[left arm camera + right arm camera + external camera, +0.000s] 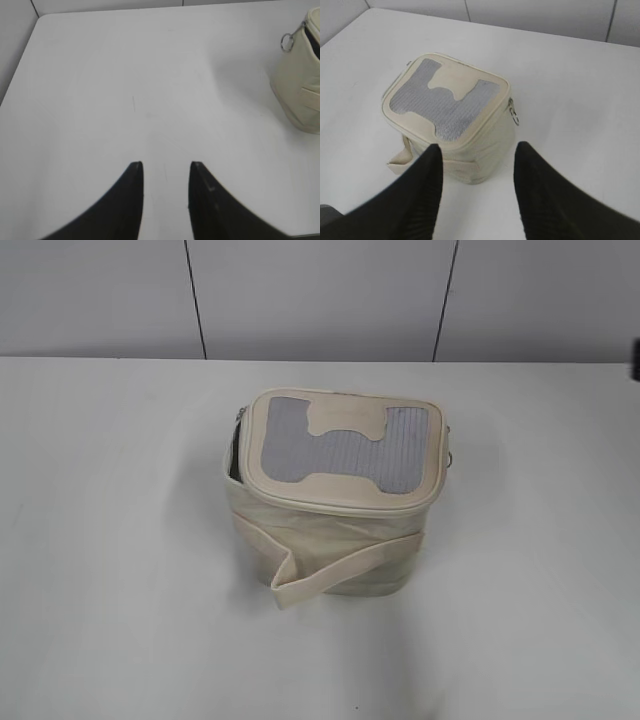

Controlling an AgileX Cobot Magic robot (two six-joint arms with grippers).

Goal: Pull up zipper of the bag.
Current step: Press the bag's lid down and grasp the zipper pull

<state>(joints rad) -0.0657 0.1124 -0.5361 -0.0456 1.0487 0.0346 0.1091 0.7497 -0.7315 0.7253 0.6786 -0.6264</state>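
Note:
The cream bag (330,540) stands upright in the middle of the white table. Its lid (345,445) has grey ribbed panels. The zipper (236,452) gapes open along the lid's left side, showing a dark slit. One silver ring pull (286,42) hangs at the bag's left back corner. Another ring pull (515,118) hangs on the right side. My left gripper (166,165) is open and empty over bare table, left of the bag (300,85). My right gripper (477,147) is open and empty, above and in front of the bag (470,150). Neither gripper touches it.
The cream strap (335,575) loops out from the bag's front onto the table (120,570). A grey panelled wall (320,295) runs behind the table's far edge. A dark bit of the robot (635,358) shows at the right border.

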